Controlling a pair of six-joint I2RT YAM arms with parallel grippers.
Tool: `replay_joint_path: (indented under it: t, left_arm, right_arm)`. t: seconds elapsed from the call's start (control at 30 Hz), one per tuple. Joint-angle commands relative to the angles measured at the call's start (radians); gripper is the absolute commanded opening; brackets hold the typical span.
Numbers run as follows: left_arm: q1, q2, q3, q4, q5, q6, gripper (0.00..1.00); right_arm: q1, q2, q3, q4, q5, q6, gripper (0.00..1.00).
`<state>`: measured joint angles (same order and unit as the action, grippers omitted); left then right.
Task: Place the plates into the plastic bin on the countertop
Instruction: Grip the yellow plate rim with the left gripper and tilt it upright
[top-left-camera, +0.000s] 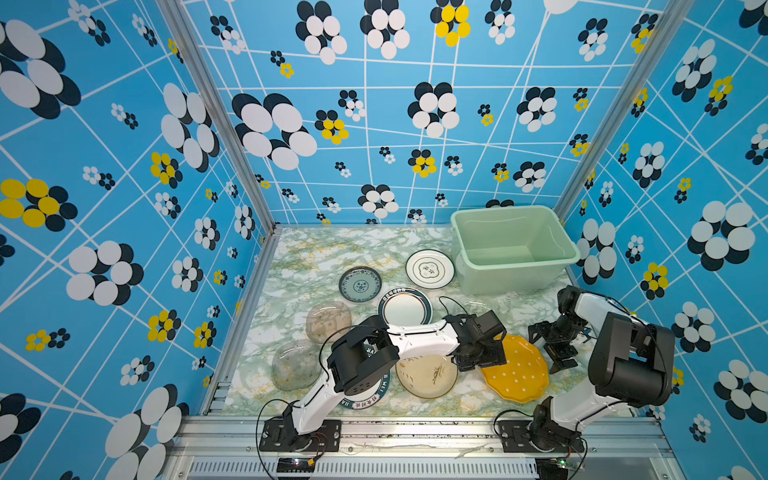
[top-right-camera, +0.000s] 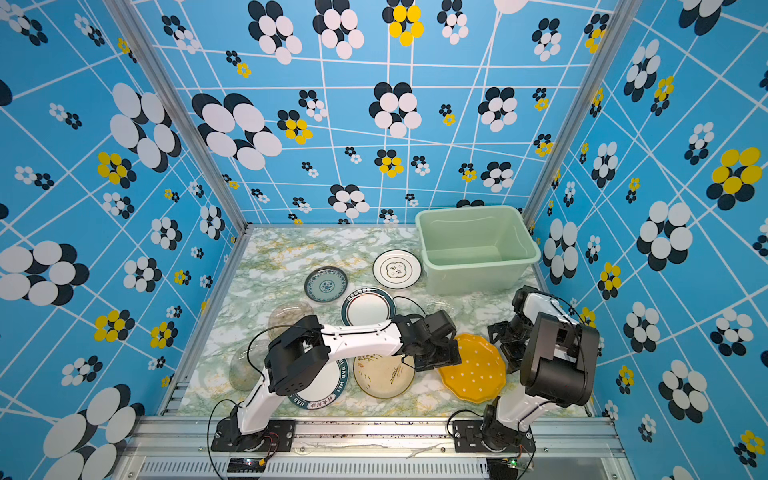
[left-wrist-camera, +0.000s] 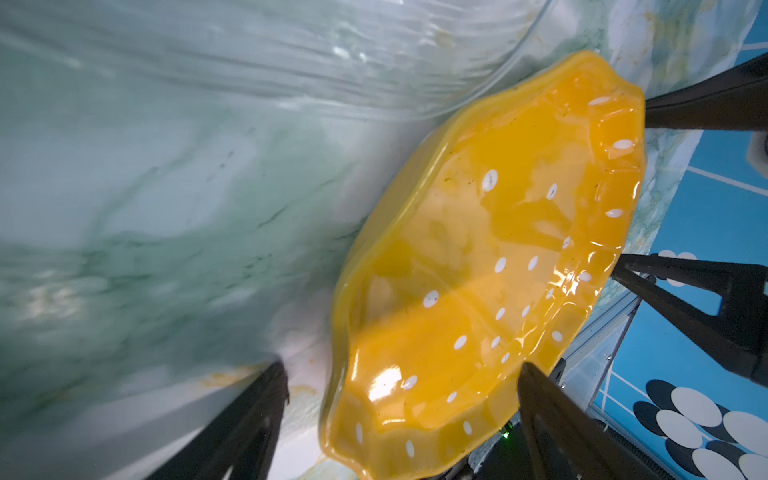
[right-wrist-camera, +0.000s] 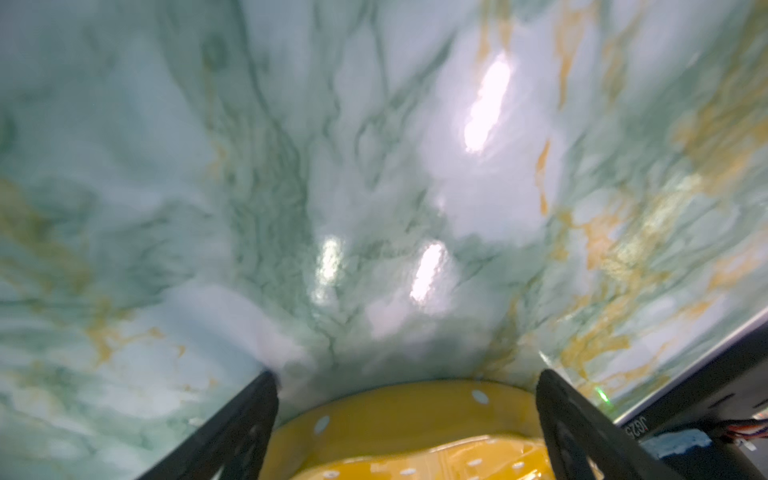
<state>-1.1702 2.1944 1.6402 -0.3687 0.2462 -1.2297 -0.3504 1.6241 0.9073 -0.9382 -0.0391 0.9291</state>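
The yellow white-dotted scalloped plate (top-left-camera: 517, 370) (top-right-camera: 473, 370) lies on the countertop (top-left-camera: 316, 249) at the front right. My left gripper (top-left-camera: 478, 359) (left-wrist-camera: 401, 368) is open at its left rim, one finger outside on the marble and one over the plate (left-wrist-camera: 478, 270). On the opposite rim my right gripper (top-left-camera: 557, 351) (right-wrist-camera: 406, 376) stands open, with the plate's edge (right-wrist-camera: 399, 419) between its fingers. Nothing is held. The mint-green plastic bin (top-left-camera: 511, 276) (top-right-camera: 478, 276) stands empty at the back right.
Other plates lie on the marble: a white one (top-left-camera: 429, 269) beside the bin, a blue-patterned one (top-left-camera: 360, 284), a green-rimmed lettered one (top-left-camera: 405, 307), three clear glass ones (top-left-camera: 328, 321) (top-left-camera: 296, 365) and a beige one (top-left-camera: 426, 376). A large lettered plate (top-left-camera: 370, 397) sits under my left arm.
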Motion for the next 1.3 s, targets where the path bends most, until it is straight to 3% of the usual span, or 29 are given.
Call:
replay_joint_path:
  t: [0.0, 0.33, 0.9, 1.27]
  left_arm:
    - [-0.002, 0.021, -0.006, 0.035, 0.016, 0.006, 0.85]
    - [-0.004, 0.004, -0.082, 0.186, 0.024, -0.019, 0.78]
    - [-0.012, -0.031, -0.202, 0.549, 0.082, -0.069, 0.77]
    - [-0.022, -0.051, -0.227, 0.672, 0.074, -0.074, 0.74]
  right_arm:
    - [-0.005, 0.023, -0.016, 0.021, -0.02, 0.019, 0.99]
    - [-0.005, 0.029, -0.031, 0.031, -0.057, 0.011, 0.99]
    - [-0.005, 0.037, -0.065, 0.053, -0.102, -0.02, 0.99]
    - [-0.005, 0.043, -0.062, 0.059, -0.125, -0.029, 0.99]
